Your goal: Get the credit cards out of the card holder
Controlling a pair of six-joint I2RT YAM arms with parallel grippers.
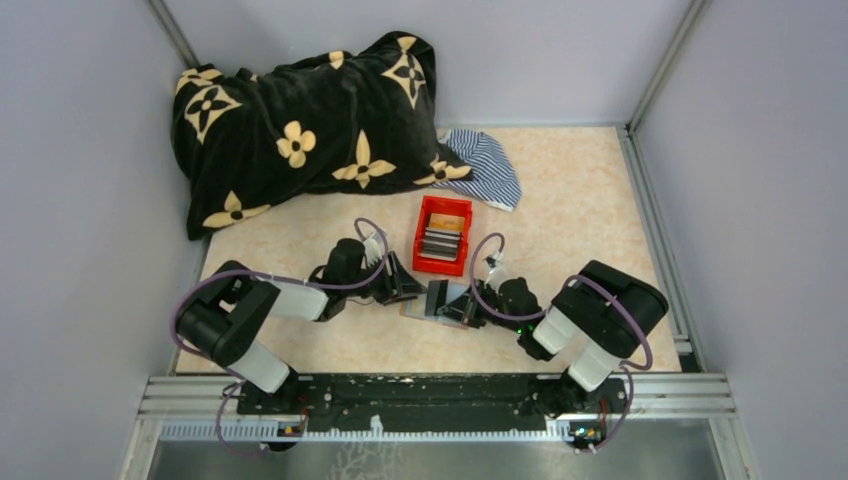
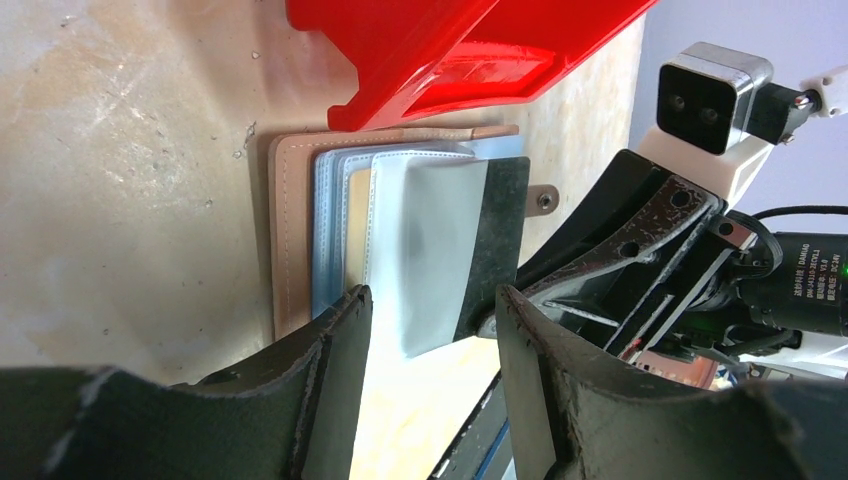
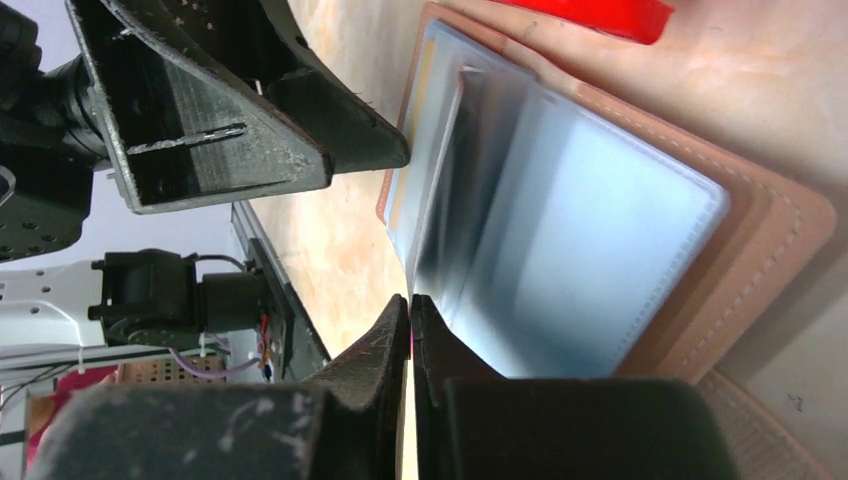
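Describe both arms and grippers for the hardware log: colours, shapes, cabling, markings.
Left arm and right arm match: black joint housings, white tube links, purple cables looping alongside. A green light glows on the right one. Left gripper and right gripper have black, wedge-shaped fingers, matte and scuffed. The right wrist carries a white-and-silver camera block with two lenses.

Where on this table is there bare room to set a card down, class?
Bare tabletop lies right of the red bin, between the striped cloth and the right rail; a narrower strip runs between the blanket and the left arm. Crowded: around the card holder, nearer than the bin.
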